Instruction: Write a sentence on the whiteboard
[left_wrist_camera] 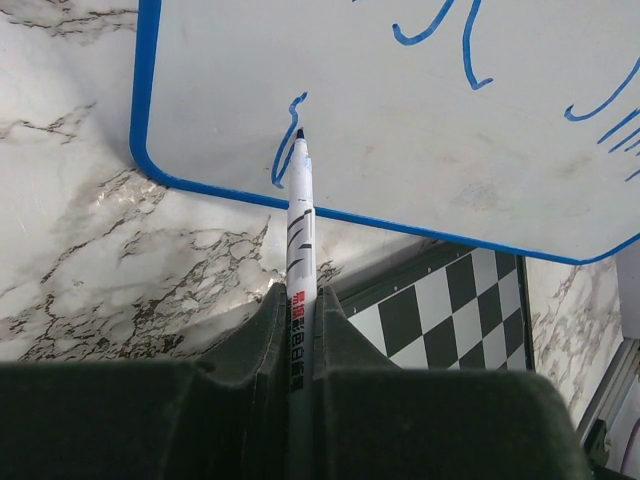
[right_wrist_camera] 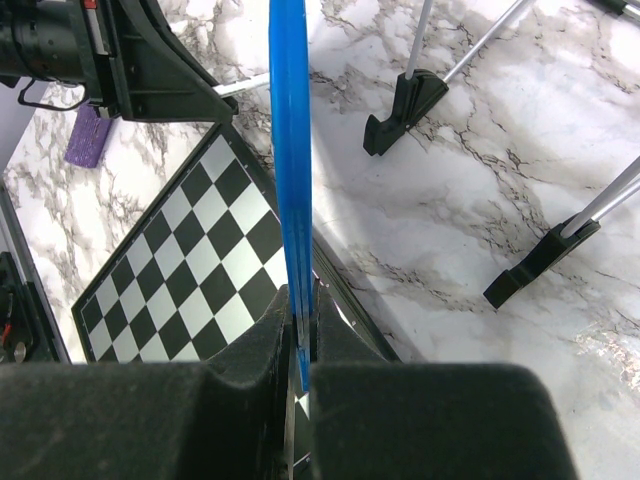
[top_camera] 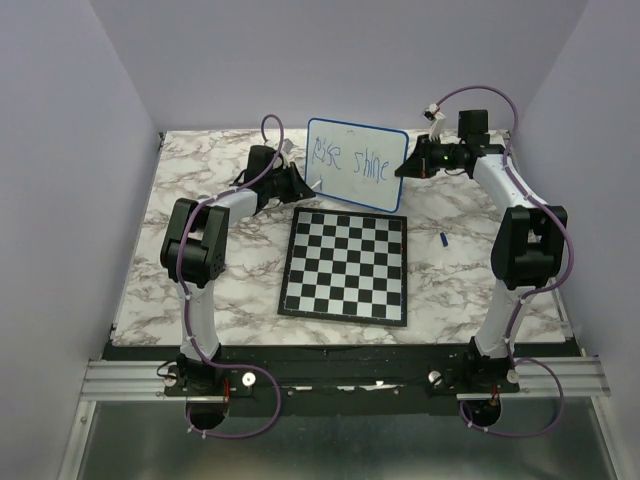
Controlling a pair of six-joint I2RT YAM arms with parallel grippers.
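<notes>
The left gripper (left_wrist_camera: 300,312) is closed tight on a white marker (left_wrist_camera: 300,225). The marker's tip touches the whiteboard (left_wrist_camera: 420,150) near its lower left corner, at a short blue stroke. The right gripper (right_wrist_camera: 300,318) is closed on the board's blue rim. The board stands behind the chessboard (top_camera: 346,265) and carries the sentence (top_camera: 350,160) "Rise shine". Only the right wrist view shows its black feet (right_wrist_camera: 412,100).
</notes>
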